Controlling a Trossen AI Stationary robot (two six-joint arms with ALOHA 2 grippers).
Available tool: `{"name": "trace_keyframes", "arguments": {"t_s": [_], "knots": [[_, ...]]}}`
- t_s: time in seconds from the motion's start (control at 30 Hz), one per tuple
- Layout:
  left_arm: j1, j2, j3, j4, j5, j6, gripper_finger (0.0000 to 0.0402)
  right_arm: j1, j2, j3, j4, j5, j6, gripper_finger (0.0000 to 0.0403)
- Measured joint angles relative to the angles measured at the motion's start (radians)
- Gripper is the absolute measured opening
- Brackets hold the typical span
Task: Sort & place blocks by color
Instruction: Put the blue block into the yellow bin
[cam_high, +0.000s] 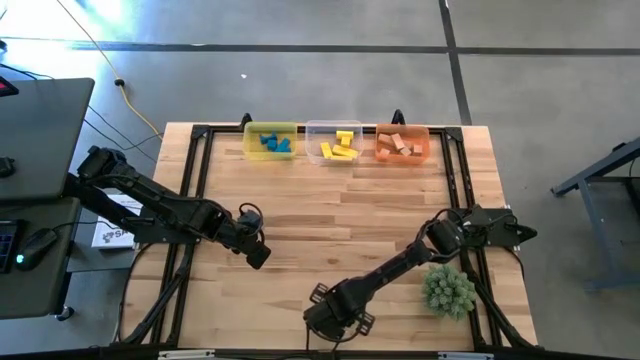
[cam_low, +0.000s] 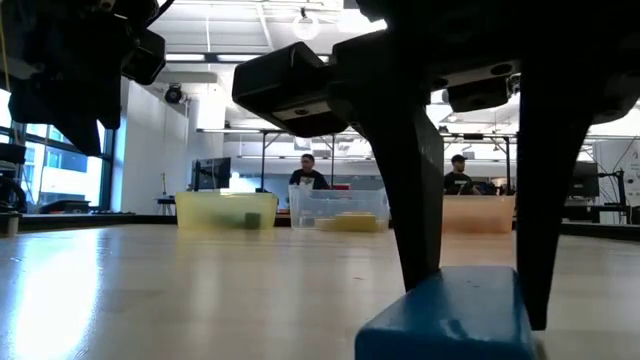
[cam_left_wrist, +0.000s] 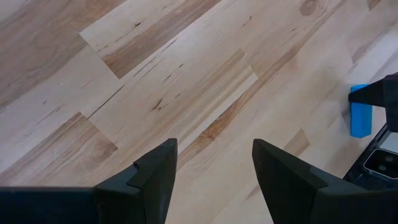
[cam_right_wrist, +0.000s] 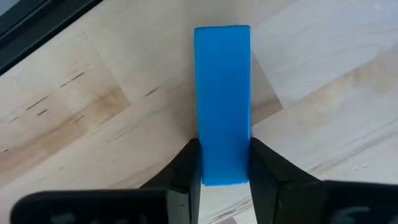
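A blue block (cam_right_wrist: 222, 93), a short bar, lies flat on the table near its front edge, also seen in the low view (cam_low: 450, 318). My right gripper (cam_right_wrist: 226, 163) stands over it, pointing down, shut on it (cam_high: 335, 318). My left gripper (cam_left_wrist: 214, 167) hangs open over bare wood left of the table's middle (cam_high: 258, 252), holding nothing. More blocks lie in three bins at the far edge: blue ones in the yellow bin (cam_high: 271, 142), yellow ones in the clear bin (cam_high: 336, 146), tan ones in the orange bin (cam_high: 402, 145). My right gripper pinches the blue bar's two long sides (cam_right_wrist: 211, 163) between its two fingers, near one end of the bar. The fingers (cam_low: 415, 200) come from above, pointing down, and lie across the bar. The bar lies level on the table.
A spiky green plant ball (cam_high: 448, 290) sits at the front right, close to my right arm. The table's middle is bare wood. Beyond the table, people sit in the room behind the bins in the low view (cam_low: 308, 172).
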Motion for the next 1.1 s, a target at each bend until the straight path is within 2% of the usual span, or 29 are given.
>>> {"name": "trace_keyframes", "arguments": {"t_s": [0.33,0.53,0.8,1.1], "knots": [[0.013,0.000,0.000,-0.001,0.006,-0.031,0.0200,-0.057,-0.011,-0.002,-0.028,0.017,0.004,0.0073],[0.085,0.000,0.000,-0.001,0.060,0.045,0.0200,-0.100,-0.016,-0.004,-0.052,0.098,-0.003,0.0073],[0.261,0.000,0.000,-0.002,0.131,0.217,0.0200,-0.182,-0.025,-0.004,-0.082,0.096,-0.003,0.0073],[0.530,0.000,0.000,-0.001,0.214,0.450,0.0200,-0.289,-0.070,-0.004,-0.087,0.128,-0.030,0.0073]]}}
